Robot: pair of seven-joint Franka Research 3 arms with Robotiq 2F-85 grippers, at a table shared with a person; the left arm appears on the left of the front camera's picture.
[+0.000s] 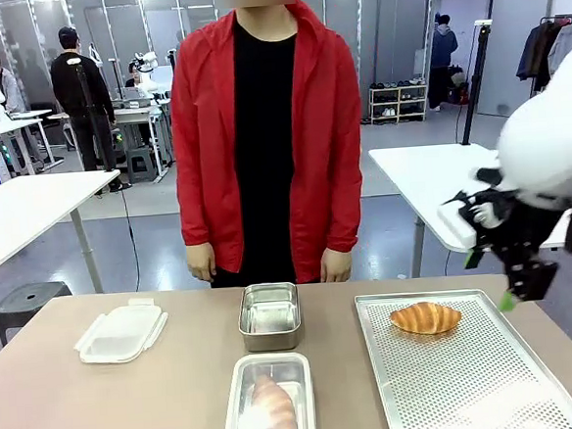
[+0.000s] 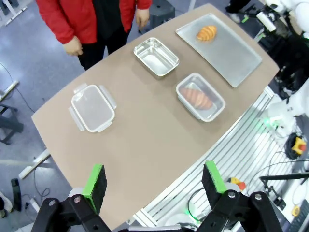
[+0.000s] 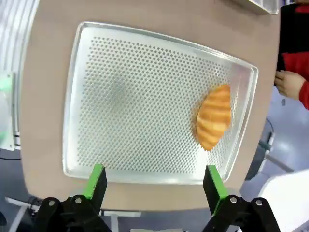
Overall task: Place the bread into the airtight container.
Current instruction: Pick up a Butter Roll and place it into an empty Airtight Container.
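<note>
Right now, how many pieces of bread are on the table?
2: a golden-brown croissant on the perforated metal tray, a second croissant inside the nearer rectangular metal container.

Tray (image 1: pixel 445 385): not cut | tin (image 3: pixel 263 5): cut at 1 o'clock | hand (image 3: pixel 288 83): cut at 3 o'clock

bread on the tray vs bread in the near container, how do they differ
The tray bread lies bare on the perforated tray; the container bread sits inside the near container. In the front view the tray bread lies crosswise, the container bread lengthwise. Both are ridged and croissant-like.
</note>
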